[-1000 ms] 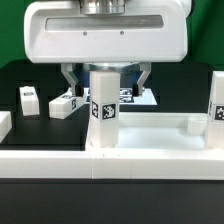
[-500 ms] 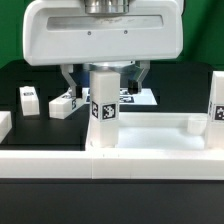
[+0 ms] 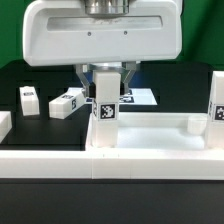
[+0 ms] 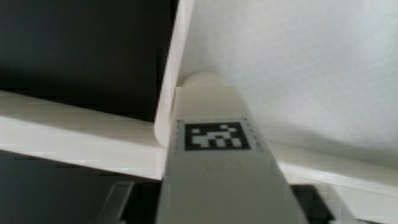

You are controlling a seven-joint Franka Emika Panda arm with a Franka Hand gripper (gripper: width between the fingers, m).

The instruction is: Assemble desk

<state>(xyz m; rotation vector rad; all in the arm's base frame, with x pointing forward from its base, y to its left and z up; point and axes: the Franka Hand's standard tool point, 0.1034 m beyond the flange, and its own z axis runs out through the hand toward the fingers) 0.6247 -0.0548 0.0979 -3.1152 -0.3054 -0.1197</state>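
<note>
The white desk tabletop (image 3: 150,128) lies flat with its rim up. One square white leg (image 3: 104,98) with a black-and-white tag stands upright in its corner on the exterior view's left. My gripper (image 3: 105,84) hangs straight above this leg, with its fingers (image 3: 85,78) pressed against both sides of it. In the wrist view the leg (image 4: 221,140) runs up the middle between the fingers (image 4: 128,196), over the tabletop's rim (image 4: 80,122). A second leg (image 3: 217,102) stands upright at the tabletop's other corner.
Two loose legs (image 3: 28,98) (image 3: 65,103) lie on the black table at the exterior view's left, and another white part (image 3: 4,122) is at the far left edge. The marker board (image 3: 142,97) lies behind the gripper. A long white rail (image 3: 110,165) runs along the front.
The fingers stood spread wide on either side of the upright leg and have now moved inward against its sides. The leg has turned a little in its corner; the tabletop has not moved.
</note>
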